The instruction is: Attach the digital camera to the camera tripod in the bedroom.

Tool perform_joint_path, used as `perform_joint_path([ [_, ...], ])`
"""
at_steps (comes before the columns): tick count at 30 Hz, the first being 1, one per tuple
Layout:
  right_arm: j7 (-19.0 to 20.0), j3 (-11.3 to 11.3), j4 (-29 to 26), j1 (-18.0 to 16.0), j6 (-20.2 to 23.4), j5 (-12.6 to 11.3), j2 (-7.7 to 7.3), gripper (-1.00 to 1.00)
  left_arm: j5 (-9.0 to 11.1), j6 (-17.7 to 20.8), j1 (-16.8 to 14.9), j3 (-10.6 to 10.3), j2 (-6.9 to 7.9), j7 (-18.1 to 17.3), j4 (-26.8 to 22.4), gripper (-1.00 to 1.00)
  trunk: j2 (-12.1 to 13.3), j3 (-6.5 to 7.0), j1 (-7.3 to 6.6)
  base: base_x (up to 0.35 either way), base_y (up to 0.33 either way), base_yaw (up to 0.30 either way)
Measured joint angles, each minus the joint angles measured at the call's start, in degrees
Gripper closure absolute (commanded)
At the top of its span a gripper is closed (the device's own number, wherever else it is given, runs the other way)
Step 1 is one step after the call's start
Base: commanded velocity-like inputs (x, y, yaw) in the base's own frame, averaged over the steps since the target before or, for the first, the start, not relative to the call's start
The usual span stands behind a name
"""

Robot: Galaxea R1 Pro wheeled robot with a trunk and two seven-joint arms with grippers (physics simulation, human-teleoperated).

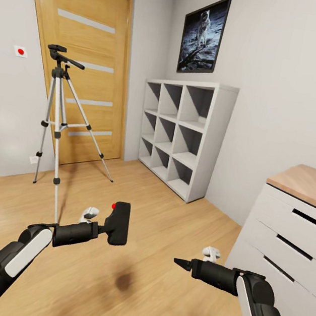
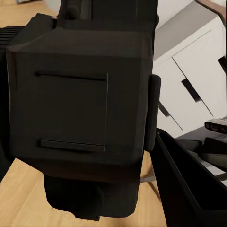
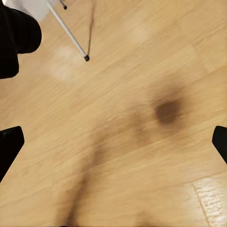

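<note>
We held the digital camera [image 1: 119, 223] clamped in our left gripper [image 1: 106, 229], above the plank floor [image 1: 146, 299]. The camera tripod [image 1: 58, 111] stood well apart, by the door [image 1: 95, 41]. Our right gripper [image 1: 182, 264] hung spread and empty.

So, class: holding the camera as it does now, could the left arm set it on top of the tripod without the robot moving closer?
Probably not. The left gripper holds the digital camera low over the floor, while the camera tripod stands farther off by the door, its head well above the gripper. Nothing blocks the way, but the robot likely needs to approach and lift.
</note>
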Motion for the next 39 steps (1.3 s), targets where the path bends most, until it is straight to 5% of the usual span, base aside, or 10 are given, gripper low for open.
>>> perform_joint_path([
  [39,0.00,0.00,-0.05,0.00,-0.02,0.00,-0.07,-1.00,0.06,-0.02,0.00,0.09,-0.06,0.04,-0.57,1.00,14.47,7.13,-7.98,0.000,0.000,0.000],
])
